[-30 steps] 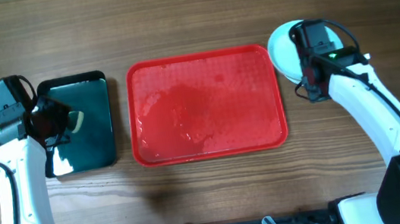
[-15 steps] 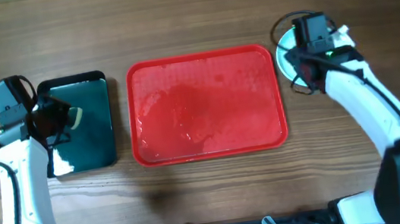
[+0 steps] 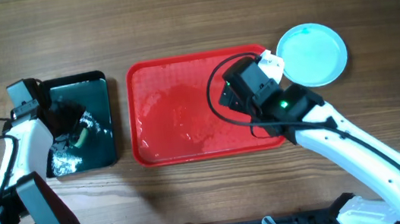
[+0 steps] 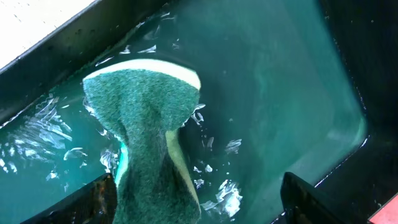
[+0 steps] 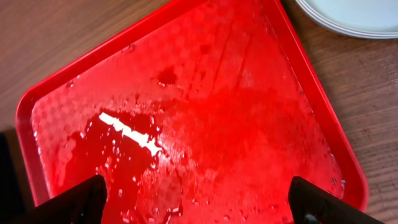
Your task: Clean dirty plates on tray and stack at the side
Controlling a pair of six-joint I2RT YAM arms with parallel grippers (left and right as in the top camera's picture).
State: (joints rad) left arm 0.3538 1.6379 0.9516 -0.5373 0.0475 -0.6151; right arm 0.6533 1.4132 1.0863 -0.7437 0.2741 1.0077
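The red tray point(image 3: 186, 121) lies mid-table, wet and with no plate on it; the right wrist view shows its puddled floor point(image 5: 186, 124). The plates point(image 3: 312, 54) sit stacked on the wood right of the tray, a pale turquoise one on top, and their rim point(image 5: 354, 15) shows in the right wrist view. My right gripper point(image 3: 227, 97) hangs open over the tray's right half point(image 5: 199, 202), nothing between its fingers. My left gripper point(image 3: 72, 129) is open point(image 4: 199, 202) over the black tray, a green sponge point(image 4: 146, 130) standing in the water beside its left finger point(image 4: 90, 199).
The smaller black tray point(image 3: 97, 86) at the left holds water point(image 4: 280, 93) and the sponge point(image 3: 80, 136). Bare wooden table point(image 3: 195, 13) surrounds both trays. The right arm's cable loops over the red tray.
My right gripper opened, left the plate stack and swung left over the red tray. My left gripper opened and let go of the sponge in the black tray's water.
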